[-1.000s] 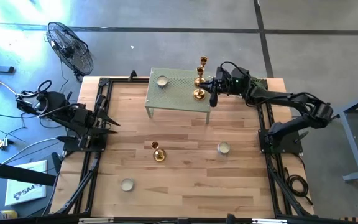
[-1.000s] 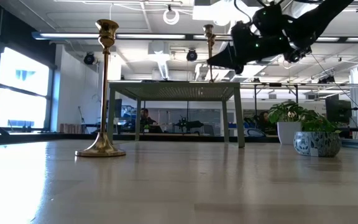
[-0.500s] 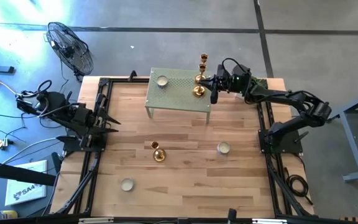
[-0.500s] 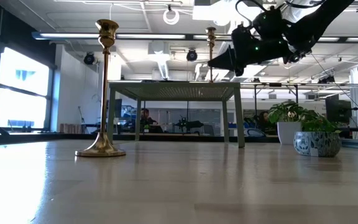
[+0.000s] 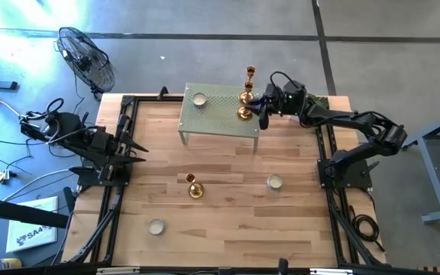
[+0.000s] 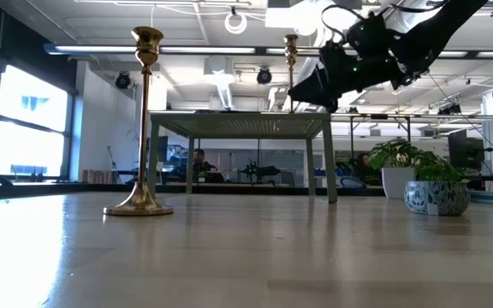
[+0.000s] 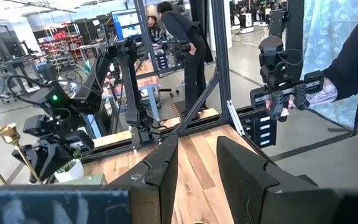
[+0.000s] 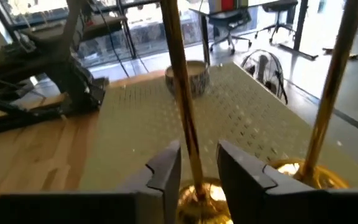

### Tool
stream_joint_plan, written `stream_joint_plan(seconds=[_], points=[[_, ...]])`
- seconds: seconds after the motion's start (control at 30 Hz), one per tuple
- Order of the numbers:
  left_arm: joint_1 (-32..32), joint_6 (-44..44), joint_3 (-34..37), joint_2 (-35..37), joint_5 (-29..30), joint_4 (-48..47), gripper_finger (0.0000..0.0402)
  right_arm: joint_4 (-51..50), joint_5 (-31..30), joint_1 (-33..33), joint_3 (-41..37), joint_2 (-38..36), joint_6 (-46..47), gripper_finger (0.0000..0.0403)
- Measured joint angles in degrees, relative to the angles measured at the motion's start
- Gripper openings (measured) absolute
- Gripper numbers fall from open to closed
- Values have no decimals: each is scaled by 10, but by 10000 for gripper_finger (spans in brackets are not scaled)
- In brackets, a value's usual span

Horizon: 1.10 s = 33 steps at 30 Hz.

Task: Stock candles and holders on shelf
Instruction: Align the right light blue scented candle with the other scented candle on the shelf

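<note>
At the shelf's three-o'clock end, the right tool (image 5: 261, 105) has let a brass holder stand.
Its fingers now sit apart on either side of the stem of the nearer candlestick (image 8: 187, 134) without pinching it; a second ago that candlestick's base already lay beside the taller candlestick (image 5: 249, 79), so I judge this placement finished and the tool free to withdraw. On the sage-green shelf (image 5: 220, 122) stand those two holders at its three-o'clock end and one tealight (image 5: 198, 99) at its ten-o'clock corner. On the tabletop (image 5: 228, 221) wait a third candlestick (image 5: 194, 187) near the middle, a tealight (image 5: 274, 182) at four o'clock and another (image 5: 156, 226) at seven o'clock. Parked at nine o'clock, the left tool (image 7: 194, 171) rests with fingers apart.
</note>
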<state>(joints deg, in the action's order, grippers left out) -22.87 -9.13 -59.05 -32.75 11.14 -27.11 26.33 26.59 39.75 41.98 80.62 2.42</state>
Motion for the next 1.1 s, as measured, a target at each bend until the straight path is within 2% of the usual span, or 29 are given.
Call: stream_joint_plan(seconds=[0.37, 0.6, 0.97, 1.1], points=[[0, 6, 0, 0, -1, -6, 108, 2, 4, 0, 0, 0, 47, 202], [0, 37, 0, 0, -1, -26, 108, -37, 8, -3, 0, -34, 51, 262], [0, 61, 0, 0, -1, -30, 108, -218, 66, -8, 0, -171, 42, 276], [0, 69, 0, 0, 0, -30, 108, -281, 71, -15, 0, -237, 82, 273]])
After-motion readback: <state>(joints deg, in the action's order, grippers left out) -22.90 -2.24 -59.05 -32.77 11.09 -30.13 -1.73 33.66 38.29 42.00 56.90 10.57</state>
